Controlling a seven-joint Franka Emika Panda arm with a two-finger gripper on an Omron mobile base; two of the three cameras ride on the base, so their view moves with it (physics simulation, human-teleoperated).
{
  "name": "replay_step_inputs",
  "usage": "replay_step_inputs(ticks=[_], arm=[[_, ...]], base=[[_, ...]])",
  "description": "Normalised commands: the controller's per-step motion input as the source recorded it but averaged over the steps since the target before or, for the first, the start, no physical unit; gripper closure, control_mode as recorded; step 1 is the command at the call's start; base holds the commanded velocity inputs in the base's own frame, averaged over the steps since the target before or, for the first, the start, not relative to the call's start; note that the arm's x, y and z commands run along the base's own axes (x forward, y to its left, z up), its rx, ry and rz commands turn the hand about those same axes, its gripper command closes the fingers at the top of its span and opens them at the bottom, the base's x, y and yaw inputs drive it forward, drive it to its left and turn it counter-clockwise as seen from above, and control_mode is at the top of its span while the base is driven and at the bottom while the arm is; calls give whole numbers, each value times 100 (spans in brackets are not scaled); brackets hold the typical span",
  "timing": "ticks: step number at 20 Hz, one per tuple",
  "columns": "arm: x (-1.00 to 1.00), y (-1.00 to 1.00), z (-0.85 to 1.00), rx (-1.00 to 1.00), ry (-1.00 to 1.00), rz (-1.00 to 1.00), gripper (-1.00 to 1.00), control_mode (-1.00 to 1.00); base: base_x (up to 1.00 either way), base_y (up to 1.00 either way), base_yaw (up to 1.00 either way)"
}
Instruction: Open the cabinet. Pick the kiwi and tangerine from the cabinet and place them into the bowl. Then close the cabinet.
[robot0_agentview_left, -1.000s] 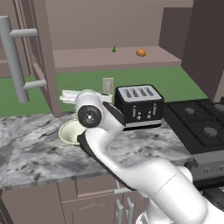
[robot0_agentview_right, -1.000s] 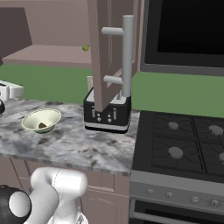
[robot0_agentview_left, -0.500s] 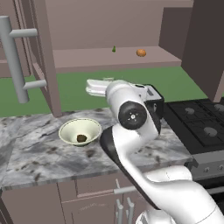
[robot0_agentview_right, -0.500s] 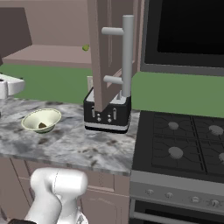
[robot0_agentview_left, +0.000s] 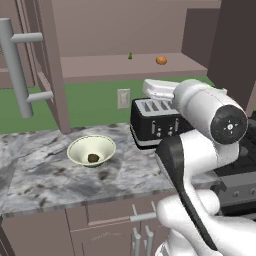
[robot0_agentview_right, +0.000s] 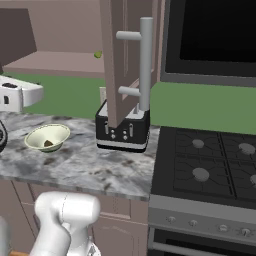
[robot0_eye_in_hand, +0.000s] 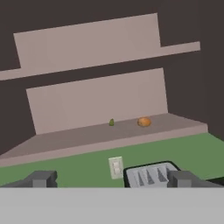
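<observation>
Orange tangerine (robot0_eye_in_hand: 144, 122) on cabinet (robot0_eye_in_hand: 100, 139) shelf; kiwi (robot0_agentview_left: 93, 158) in bowl (robot0_agentview_left: 80, 146); fingers (robot0_eye_in_hand: 43, 178) apart.

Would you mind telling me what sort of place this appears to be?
A rendered home kitchen: a toaster on a marble counter, a gas stove beside it, and an open wall cabinet above.

Kiwi (robot0_agentview_left: 93, 158) in bowl (robot0_agentview_left: 80, 145); tangerine (robot0_agentview_left: 161, 60) in cabinet (robot0_agentview_left: 150, 67)

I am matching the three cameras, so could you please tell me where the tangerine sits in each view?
Left base view: tangerine upper right, on the cabinet shelf.
Right base view: not in the picture.
Hand view: right of centre, same shelf.
Shared landmark: toaster.
</observation>
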Motion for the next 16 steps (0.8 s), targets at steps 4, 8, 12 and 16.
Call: replay_step_inputs(ticks=[4, 8, 12, 16], arm=[[-37, -74, 31, 0, 0, 0, -100, -100], [-8, -60, 21, 0, 0, 0, -100, -100], [19, -30, 3, 0, 8, 2, -100, -100], [42, -16, 0, 0, 13, 2, -100, -100]], base=[[0, 0, 0], [0, 0, 0], [0, 0, 0], [0, 0, 0]])
